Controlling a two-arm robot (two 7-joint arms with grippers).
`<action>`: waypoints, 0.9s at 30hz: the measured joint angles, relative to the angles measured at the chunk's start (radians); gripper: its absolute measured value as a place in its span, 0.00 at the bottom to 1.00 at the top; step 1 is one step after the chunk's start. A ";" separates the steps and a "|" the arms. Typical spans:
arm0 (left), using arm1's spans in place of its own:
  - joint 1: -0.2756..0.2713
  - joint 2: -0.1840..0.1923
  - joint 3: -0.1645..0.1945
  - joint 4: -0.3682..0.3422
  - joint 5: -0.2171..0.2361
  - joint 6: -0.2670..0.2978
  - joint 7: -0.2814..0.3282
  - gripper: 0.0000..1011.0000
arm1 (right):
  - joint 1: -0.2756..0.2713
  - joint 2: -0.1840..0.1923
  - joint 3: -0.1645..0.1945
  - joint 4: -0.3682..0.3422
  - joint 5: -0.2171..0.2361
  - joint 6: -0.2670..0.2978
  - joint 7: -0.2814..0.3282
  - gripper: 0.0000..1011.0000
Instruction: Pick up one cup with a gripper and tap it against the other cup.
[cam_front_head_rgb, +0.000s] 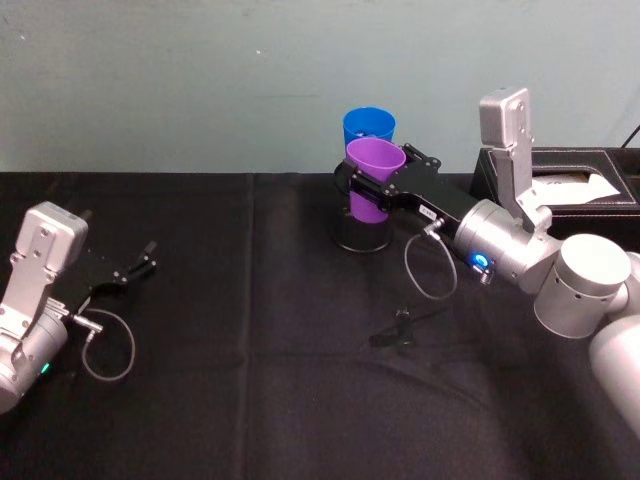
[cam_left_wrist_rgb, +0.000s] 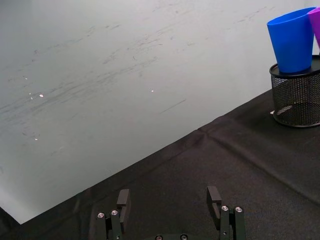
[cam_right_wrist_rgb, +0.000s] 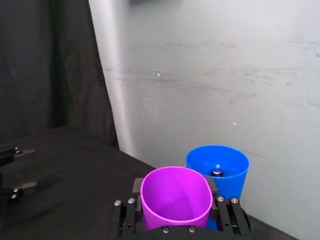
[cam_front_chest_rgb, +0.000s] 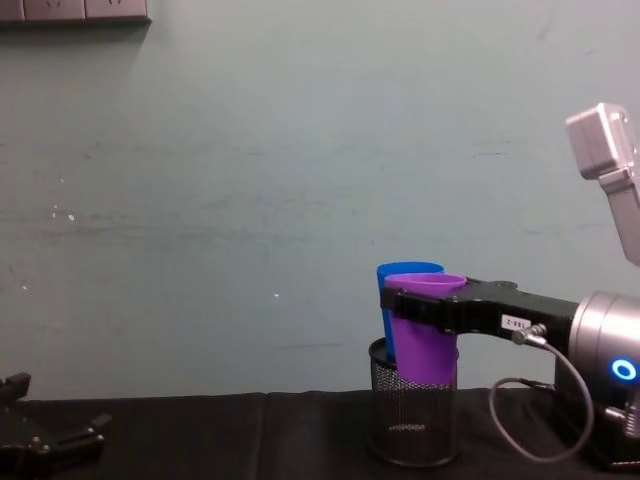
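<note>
Purple cup: smooth purple plastic tumbler (cam_front_head_rgb: 375, 165), upright, its base held in the air in front of the black mesh cylinder (cam_front_chest_rgb: 413, 425) near the middle of the far edge of the black-clothed table (cam_front_head_rgb: 250, 360).
Right gripper (cam_right_wrist_rgb: 176, 210): clamped across the purple tumbler, just under its rim.
Blue cup: bright blue plastic tumbler (cam_right_wrist_rgb: 220, 167) on top of that cylinder, just behind (contact unclear).
Left gripper (cam_left_wrist_rgb: 168, 200): jaws apart, low by the table's left edge.

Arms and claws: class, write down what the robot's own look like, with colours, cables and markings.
Both arms are silver, each with a boxy grey wrist camera. The right claw and left claw are black and flat-jawed, each with a looping grey cable. The right bears a white label and a blue ring light.
</note>
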 joint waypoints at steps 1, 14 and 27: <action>0.000 0.000 0.000 0.000 0.000 0.000 0.000 0.99 | 0.009 -0.005 0.000 0.015 -0.002 -0.004 0.001 0.72; 0.000 0.000 0.000 0.000 0.000 0.000 0.000 0.99 | 0.069 -0.037 0.004 0.108 -0.021 -0.022 0.008 0.72; 0.000 0.000 0.000 0.000 0.000 0.000 0.000 0.99 | 0.093 -0.049 0.019 0.133 -0.030 -0.032 0.014 0.72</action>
